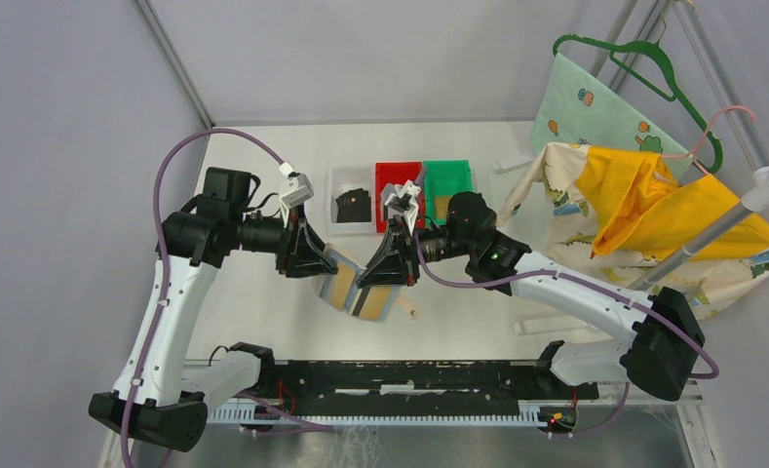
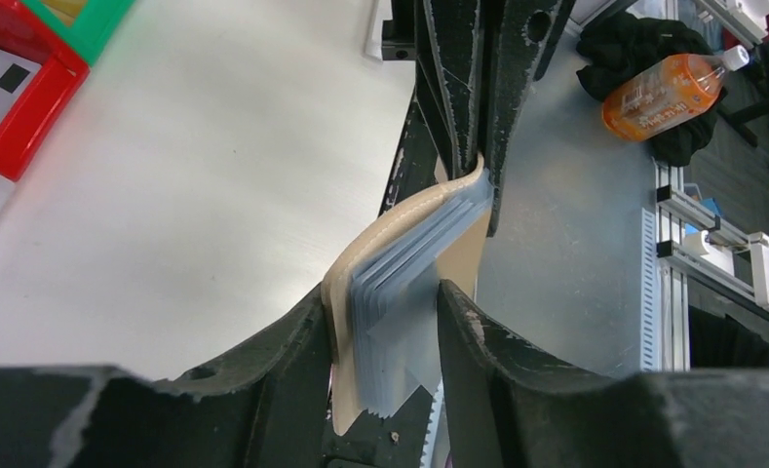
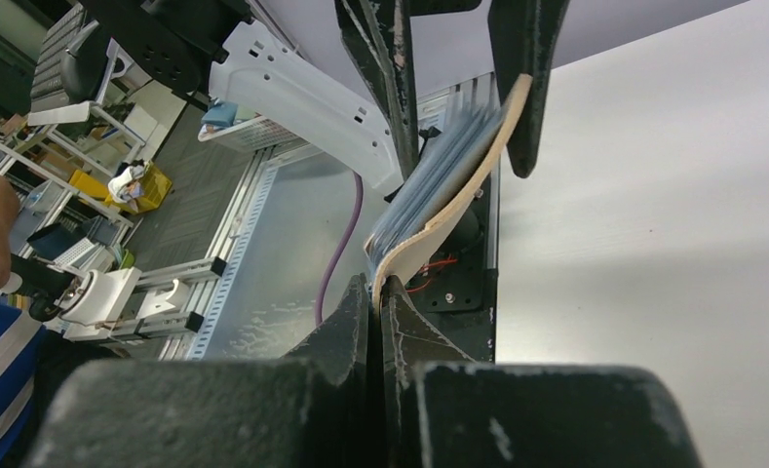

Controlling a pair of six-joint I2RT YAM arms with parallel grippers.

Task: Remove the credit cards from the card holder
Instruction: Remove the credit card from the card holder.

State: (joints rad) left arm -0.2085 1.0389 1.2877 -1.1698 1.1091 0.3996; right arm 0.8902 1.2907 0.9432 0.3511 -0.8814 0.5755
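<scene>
Top external shows the small beige leather-like card holder [image 1: 361,291] with clear sleeves held above the surface's [image 1: 478,317] middle, left end effector [image 1: 327,277] closing on one end and right end effector [image 1: 388,282] pinching the other; opening seems in hand, and next one must regrip a credit card.

One card holder [image 1: 359,289], two arms [image 1: 171,292] [image 1: 565,286], and three bins: white bin [image 1: 333,200], red bin [image 1: 390,174], green bin [image 1: 448,175].

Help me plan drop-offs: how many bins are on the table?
3, in a row: white bin left, red bin middle, green bin right. None seems hidden.
</scene>
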